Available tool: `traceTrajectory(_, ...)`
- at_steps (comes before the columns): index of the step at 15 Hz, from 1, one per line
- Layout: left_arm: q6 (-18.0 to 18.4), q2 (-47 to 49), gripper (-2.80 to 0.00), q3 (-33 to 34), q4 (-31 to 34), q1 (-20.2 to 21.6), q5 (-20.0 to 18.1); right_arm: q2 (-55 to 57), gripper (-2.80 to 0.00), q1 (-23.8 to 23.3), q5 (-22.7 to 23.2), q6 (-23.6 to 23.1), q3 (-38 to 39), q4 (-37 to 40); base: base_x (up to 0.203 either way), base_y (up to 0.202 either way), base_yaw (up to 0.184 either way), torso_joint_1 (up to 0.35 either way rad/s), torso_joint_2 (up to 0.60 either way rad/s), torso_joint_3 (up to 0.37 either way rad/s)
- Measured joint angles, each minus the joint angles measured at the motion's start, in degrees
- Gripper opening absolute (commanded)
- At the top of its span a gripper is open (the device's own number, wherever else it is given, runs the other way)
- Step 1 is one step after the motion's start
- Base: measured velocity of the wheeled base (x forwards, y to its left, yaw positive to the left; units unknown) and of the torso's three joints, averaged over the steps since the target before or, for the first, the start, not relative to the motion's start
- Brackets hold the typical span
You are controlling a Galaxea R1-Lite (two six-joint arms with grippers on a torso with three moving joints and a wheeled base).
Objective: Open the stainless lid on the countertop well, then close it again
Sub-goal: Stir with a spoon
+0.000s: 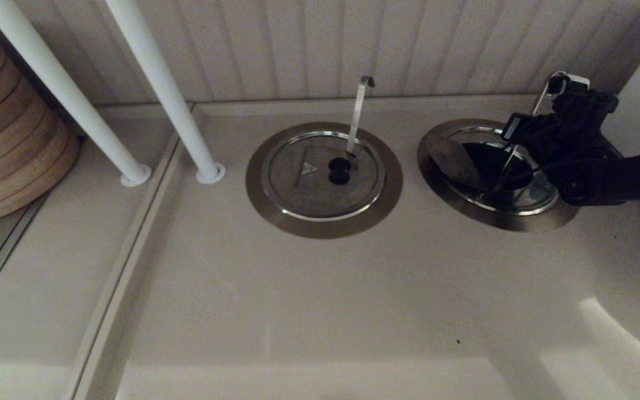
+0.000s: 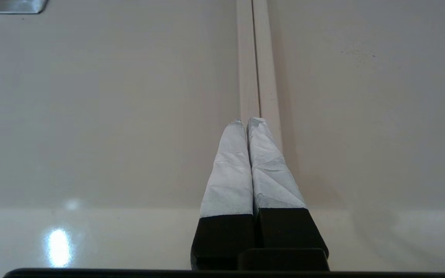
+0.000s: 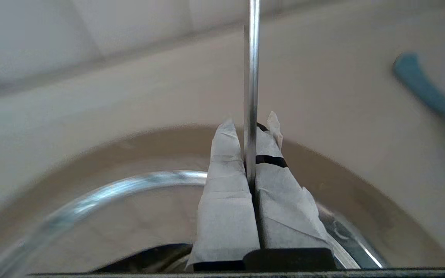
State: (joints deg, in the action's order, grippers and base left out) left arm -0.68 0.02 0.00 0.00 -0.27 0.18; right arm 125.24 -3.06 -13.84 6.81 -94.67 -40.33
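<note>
Your right claw (image 3: 250, 125) is at the countertop well (image 1: 509, 219), which sits at 3 o'clock from the twin well (image 1: 320, 225) in the head view, near the back wall. The claw is narrow: in the right wrist view its 2 taped fingers (image 3: 226, 185) press close together with a thin steel strip between them. The strip (image 3: 252, 77) rises from the gap. The stainless lid (image 1: 452, 161) is off its seat, tilted up over the 9 o'clock side of the well, and the dark hole and the shiny inner rim (image 1: 520, 210) lie exposed beside it. A utensil handle (image 1: 542, 91) rises at the well's 12 o'clock edge, partly hidden by the arm. The twin lid (image 1: 303, 189) lies flat and closed in its own well, with its hook-ended handle (image 1: 358, 111) standing at about 1 o'clock of it. Your left claw (image 2: 245, 120) appears only in the left wrist view, where its 2 fingers are pressed together on nothing, above a seam (image 2: 253, 58) in the pale surface (image 1: 320, 305). At 9 o'clock in the head view, 2 white poles (image 1: 161, 89) slant down to the surface beside a stack of bamboo steamers (image 1: 9, 128).
</note>
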Motion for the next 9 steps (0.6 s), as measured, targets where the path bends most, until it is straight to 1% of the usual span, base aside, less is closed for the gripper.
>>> traceTrajectory(3, 0.02, 0.0, -2.8, 0.0, 0.0, 0.0, 0.02, -5.03, -2.8, 1.36, 0.09, 1.24, 3.37, 0.01, 0.0, 0.0, 0.0, 0.0, 0.0, 0.0)
traceTrajectory(9, 0.02, 0.0, -2.8, 0.0, 0.0, 0.0, -0.01, -13.39, -2.8, 4.04, 0.82, 1.15, 8.76, 0.06, 0.0, 0.0, 0.0, 0.0, 0.0, 0.0)
